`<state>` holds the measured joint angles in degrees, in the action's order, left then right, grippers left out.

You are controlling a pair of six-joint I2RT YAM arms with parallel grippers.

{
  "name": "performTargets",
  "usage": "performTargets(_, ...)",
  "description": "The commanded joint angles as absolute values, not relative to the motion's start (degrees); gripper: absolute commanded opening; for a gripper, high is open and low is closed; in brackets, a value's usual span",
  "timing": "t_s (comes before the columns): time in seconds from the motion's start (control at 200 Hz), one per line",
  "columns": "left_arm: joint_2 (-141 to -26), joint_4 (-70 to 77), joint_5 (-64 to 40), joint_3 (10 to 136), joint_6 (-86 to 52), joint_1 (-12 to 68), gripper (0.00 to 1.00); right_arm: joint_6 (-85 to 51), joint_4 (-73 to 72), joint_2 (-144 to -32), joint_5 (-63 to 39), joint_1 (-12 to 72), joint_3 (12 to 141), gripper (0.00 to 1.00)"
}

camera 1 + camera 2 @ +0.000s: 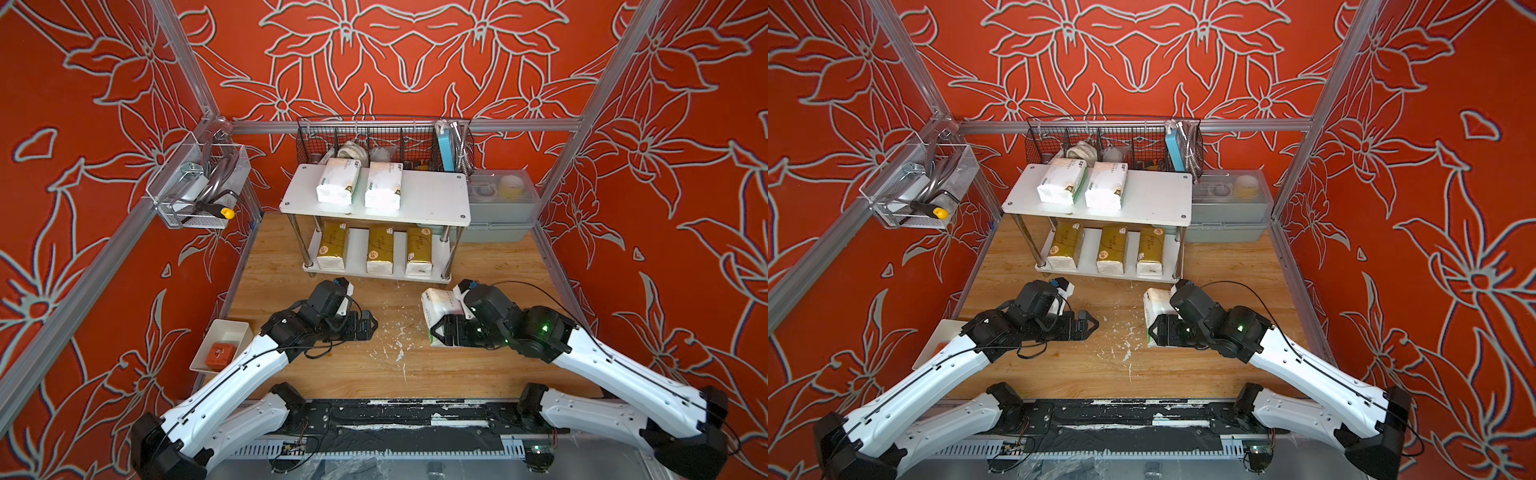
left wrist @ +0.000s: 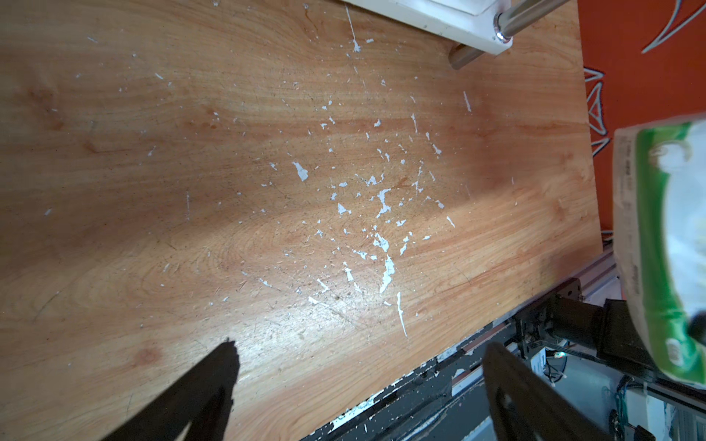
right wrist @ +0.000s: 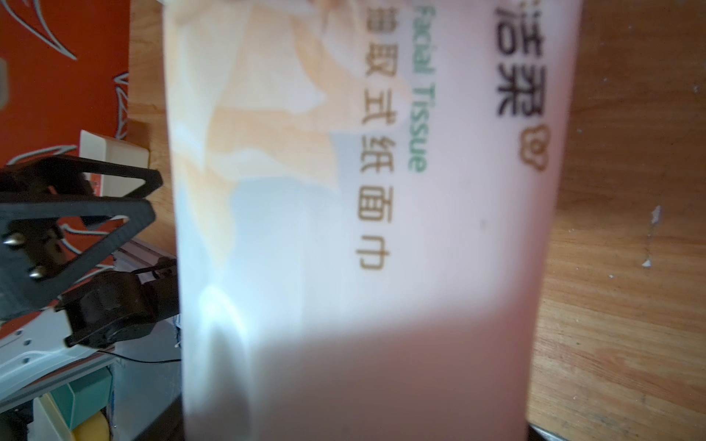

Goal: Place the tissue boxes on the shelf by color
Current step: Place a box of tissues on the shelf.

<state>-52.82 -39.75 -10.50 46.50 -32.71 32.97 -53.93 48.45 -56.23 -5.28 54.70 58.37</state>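
Note:
The shelf [image 1: 436,195] stands at the back of the wooden table. Two white tissue boxes [image 1: 337,183] [image 1: 384,185] lie side by side on its top board. Three gold ones [image 1: 332,245] [image 1: 380,249] [image 1: 419,249] lie on the lower board. My right gripper [image 1: 434,332] is shut on a third white tissue box [image 1: 440,305], in front of the shelf's right leg. That box fills the right wrist view [image 3: 344,229] and hides the jaws. My left gripper [image 1: 372,326] is open over bare table, with nothing between its fingers [image 2: 225,359].
A black wire basket [image 1: 382,137] hangs behind the shelf. A grey lidded bin [image 1: 503,208] sits to its right. A white tray [image 1: 232,328] with an orange block [image 1: 220,355] lies at the table's left edge. A clear holder [image 1: 195,187] is fixed to the left frame.

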Motion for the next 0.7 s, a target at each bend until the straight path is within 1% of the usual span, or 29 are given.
performTargets(0.0,-53.49,-39.03,-11.05,48.89,-33.05,33.13,0.99,-51.61,50.44,-57.18,-5.07,55.19,63.26,0.74)
performTargets(0.405,-55.87,-39.20,-9.18,54.41,-31.65,33.13,0.99,-46.13,54.69,-63.82,-1.78,55.37,80.01,0.74)
performTargets(0.616,-56.25,-39.37,-7.35,57.15,-30.38,33.13,0.99,-43.52,56.73,-68.48,3.02,55.28,90.43,0.74)
performTargets(0.631,-57.86,-39.40,-7.23,57.36,-30.32,33.13,0.99,-43.21,56.96,-68.92,3.45,55.21,91.08,0.74)
performTargets(0.691,-58.35,-39.54,-6.71,58.06,-30.04,33.13,0.99,-42.36,57.75,-70.75,5.07,54.98,94.92,0.74)
